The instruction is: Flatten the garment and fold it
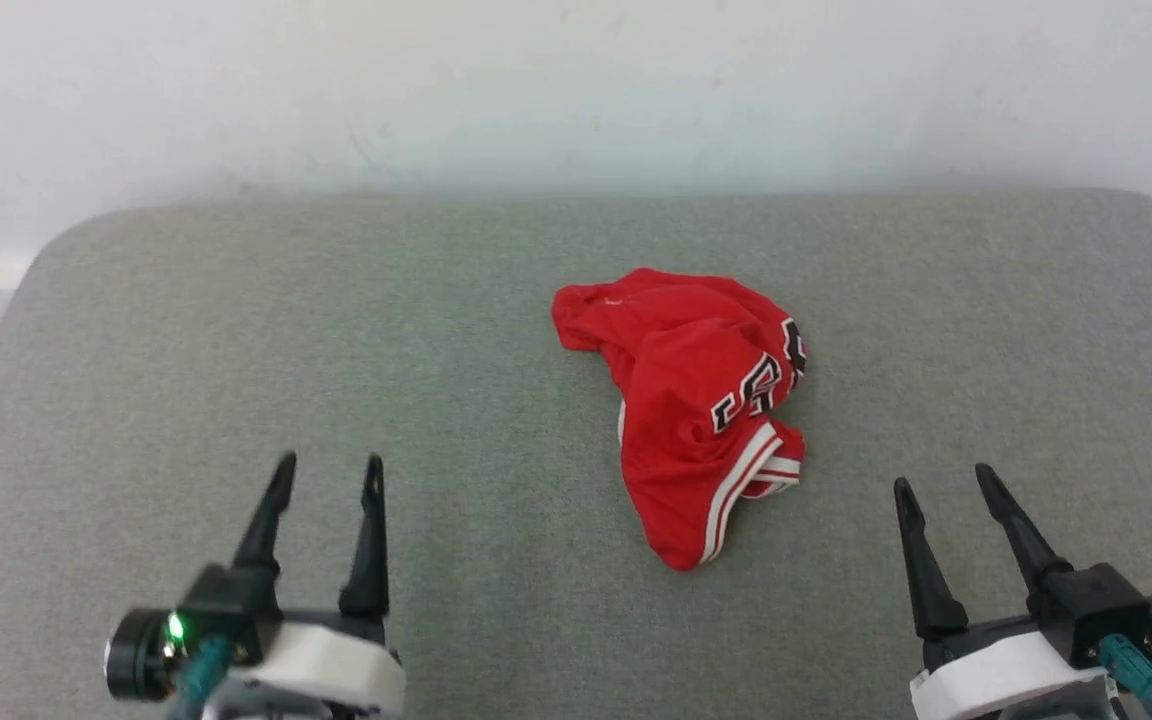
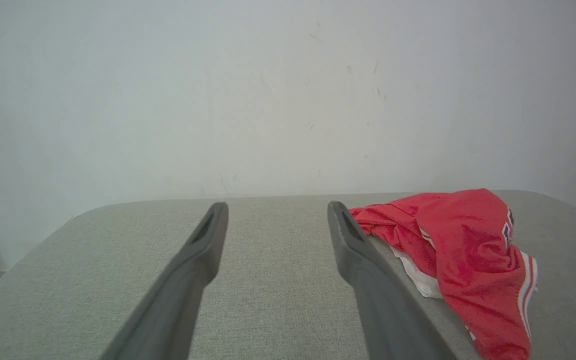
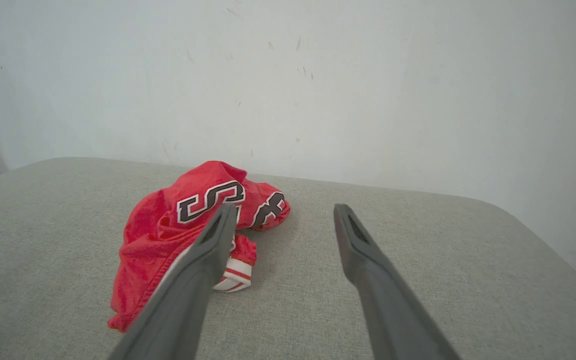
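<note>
garment (image 1: 696,410) crumpled | left wrist view: white fabric (image 2: 418,280) | right wrist view: lettering (image 3: 210,200) | left hand (image 1: 330,460), right hand (image 1: 942,478) apart, empty

Red garment (image 1: 686,400) — white-striped trim, black lettering — on grey table (image 1: 236,330).

the garment (image 1: 696,400) lies bunched, so much of its cloth is folded under itself and its full outline cannot be made out. the black lettering (image 1: 761,385) wraps over a fold and shows only in parts, too little to read. in the left wrist view the garment's near end runs off the bottom edge, and a blurred finger (image 2: 368,270) covers its border. in the right wrist view another blurred finger (image 3: 193,280) hides part of the striped trim. the head view's bottom edge cuts off the left gripper (image 1: 328,462) and right gripper (image 1: 942,478) at the wrists. the table (image 1: 236,330) runs out at both sides.
</note>
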